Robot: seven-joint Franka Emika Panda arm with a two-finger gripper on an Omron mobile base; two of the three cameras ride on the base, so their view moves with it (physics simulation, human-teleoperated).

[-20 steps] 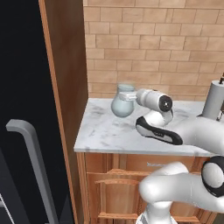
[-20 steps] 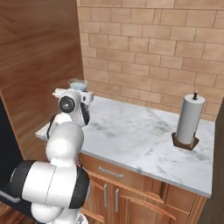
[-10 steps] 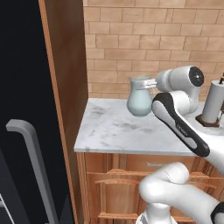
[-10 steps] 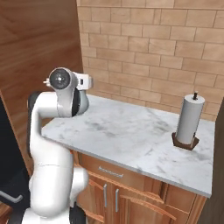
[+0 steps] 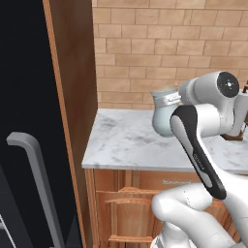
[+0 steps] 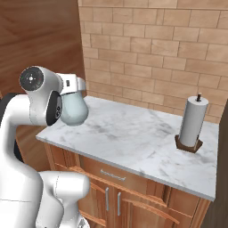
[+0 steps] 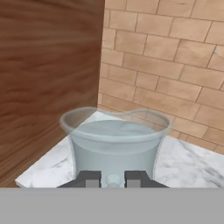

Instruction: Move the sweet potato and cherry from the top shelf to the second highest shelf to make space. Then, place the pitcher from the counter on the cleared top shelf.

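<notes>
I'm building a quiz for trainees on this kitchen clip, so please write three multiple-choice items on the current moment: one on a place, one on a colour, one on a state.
1. Where is the pitcher?
A. Held up above the counter
B. Lying on the floor
C. Beside the paper towel roll

2. What colour is the pitcher?
A. Bright red
B. Pale blue-green
C. Black

3. What is the gripper doing?
A. Hanging open over the paper towel roll
B. Shut on a drawer handle
C. Shut on the pitcher

Answers:
1 A: in the right base view the pitcher hangs at the gripper, clear of the marbled top.
2 B: its glassy body looks pale blue-green in all three views.
3 C: in the hand view the fingertips sit against the pitcher's body.
</notes>
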